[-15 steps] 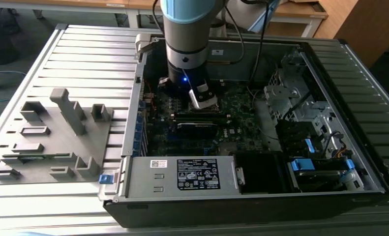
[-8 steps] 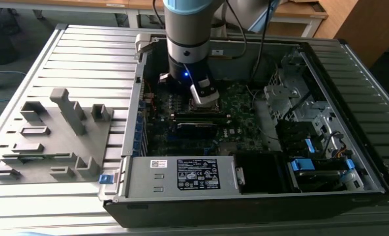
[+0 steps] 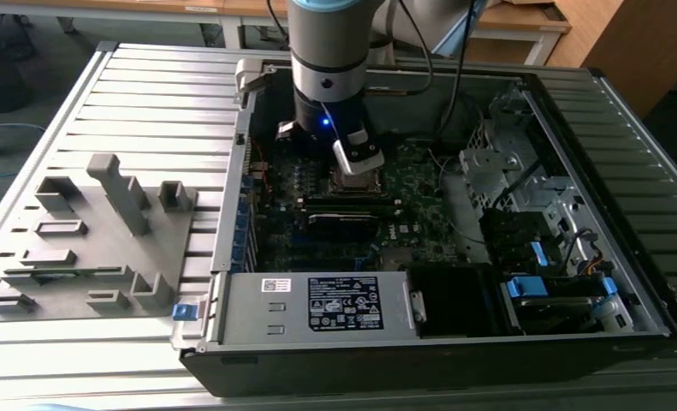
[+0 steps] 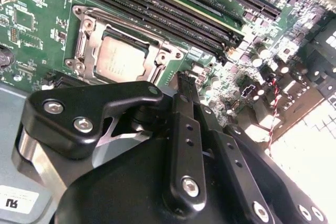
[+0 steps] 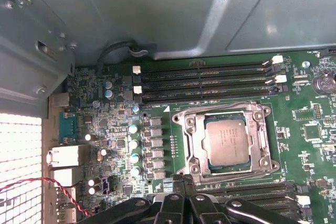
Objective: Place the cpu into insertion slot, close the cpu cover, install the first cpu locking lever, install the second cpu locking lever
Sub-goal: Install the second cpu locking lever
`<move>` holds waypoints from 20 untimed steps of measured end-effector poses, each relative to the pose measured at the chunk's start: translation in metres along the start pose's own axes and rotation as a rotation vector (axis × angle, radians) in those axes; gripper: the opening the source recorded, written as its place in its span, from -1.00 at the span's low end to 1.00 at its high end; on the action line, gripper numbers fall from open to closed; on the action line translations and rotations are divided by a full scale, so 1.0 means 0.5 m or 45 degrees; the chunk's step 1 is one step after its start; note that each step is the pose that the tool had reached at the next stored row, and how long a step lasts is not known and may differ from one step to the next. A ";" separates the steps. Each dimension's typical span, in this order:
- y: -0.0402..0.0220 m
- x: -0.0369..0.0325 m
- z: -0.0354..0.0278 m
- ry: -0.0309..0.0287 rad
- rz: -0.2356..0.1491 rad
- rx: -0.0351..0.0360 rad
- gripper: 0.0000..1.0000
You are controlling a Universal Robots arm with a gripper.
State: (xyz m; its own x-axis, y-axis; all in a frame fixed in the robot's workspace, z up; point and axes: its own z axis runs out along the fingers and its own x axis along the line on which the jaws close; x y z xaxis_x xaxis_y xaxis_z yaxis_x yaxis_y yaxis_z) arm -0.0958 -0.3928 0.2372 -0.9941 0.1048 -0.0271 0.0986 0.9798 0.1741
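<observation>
While your arm hangs inside the open black computer case [image 3: 453,360], the small square cpu with its dull silver-grey metal top [image 5: 227,141] already lies flat in the socket on the green motherboard [image 5: 121,129], and the thin silvery metal cpu cover frame [image 5: 191,142] sits down around it, the chip's top showing through the cut-out middle in both wrist views. You have the black fingers [image 4: 185,85] pressed together with nothing between them, their tips just beside the socket's edge (beside it, not over the chip). On the slatted metal worktop [image 3: 144,94], a grey parts fixture [image 3: 98,240] stands at the exterior view's left, close beside the case.
</observation>
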 end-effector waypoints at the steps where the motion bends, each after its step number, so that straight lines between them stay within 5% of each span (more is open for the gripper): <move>1: 0.000 0.000 0.000 0.0000 0.000 0.0000 -0.79; 5: 0.001 -0.005 0.000 0.0001 0.000 0.0008 -0.79; 12: 0.004 -0.042 0.002 -0.0005 0.002 0.0027 -0.79; 20: 0.008 -0.077 0.003 0.0001 0.005 0.0203 -0.79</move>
State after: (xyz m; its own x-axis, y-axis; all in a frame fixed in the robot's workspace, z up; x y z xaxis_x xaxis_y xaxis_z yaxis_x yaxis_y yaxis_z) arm -0.0573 -0.3928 0.2373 -0.9938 0.1084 -0.0264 0.1029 0.9820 0.1584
